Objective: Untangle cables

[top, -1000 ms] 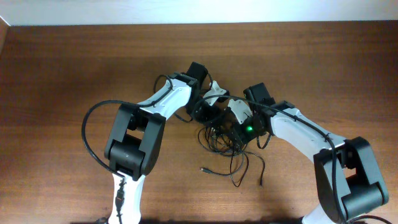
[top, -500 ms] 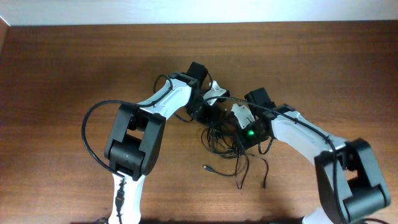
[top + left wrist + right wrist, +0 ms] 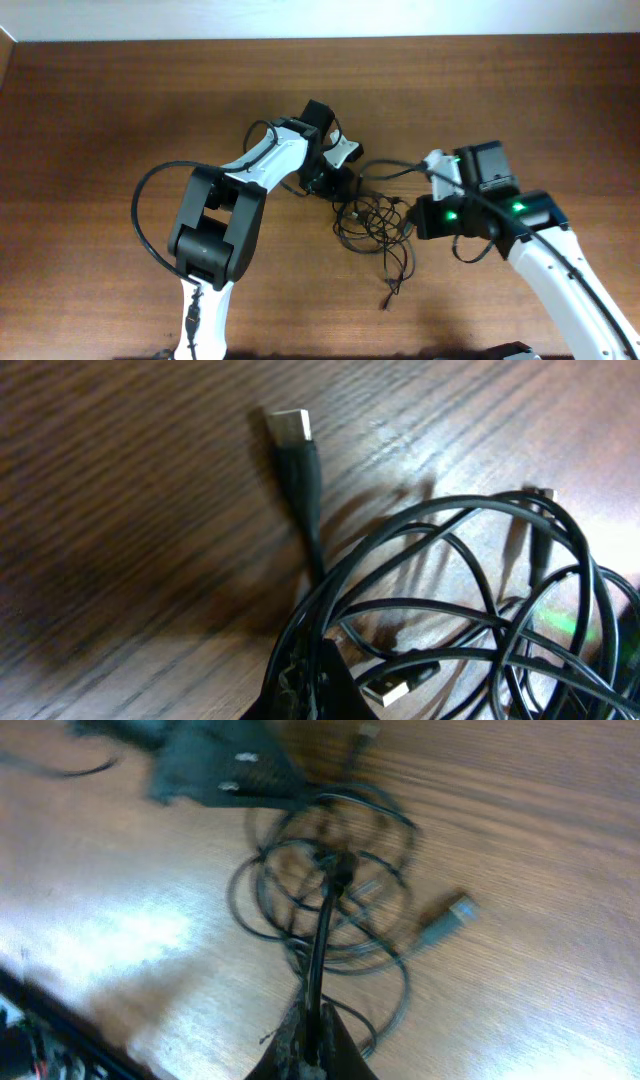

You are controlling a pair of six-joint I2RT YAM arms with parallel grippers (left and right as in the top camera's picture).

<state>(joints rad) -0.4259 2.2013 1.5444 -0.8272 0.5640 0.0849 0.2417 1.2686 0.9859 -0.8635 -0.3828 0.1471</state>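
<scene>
The cables (image 3: 375, 225) are thin black wires in a loose tangle of loops at the table's middle. My left gripper (image 3: 338, 183) is shut on several strands at the tangle's left edge; in the left wrist view the strands (image 3: 420, 610) run into my jaws (image 3: 312, 685), and a USB plug (image 3: 290, 425) lies loose beyond. My right gripper (image 3: 432, 165) is shut on one cable that stretches left to the tangle; in the right wrist view this cable (image 3: 325, 920) runs from my jaws (image 3: 312, 1045) to the loops. A loose plug end (image 3: 385, 300) trails toward the front.
Brown wooden table (image 3: 100, 120). Thick black cords loop beside the left arm (image 3: 145, 205) and along the right arm (image 3: 540, 260). A grey plug (image 3: 445, 925) lies right of the loops in the right wrist view.
My right gripper has pulled away up and to the right, drawing one cable out taut from the tangle. The tangle has shifted and spread to the right. The left gripper has held its place.
</scene>
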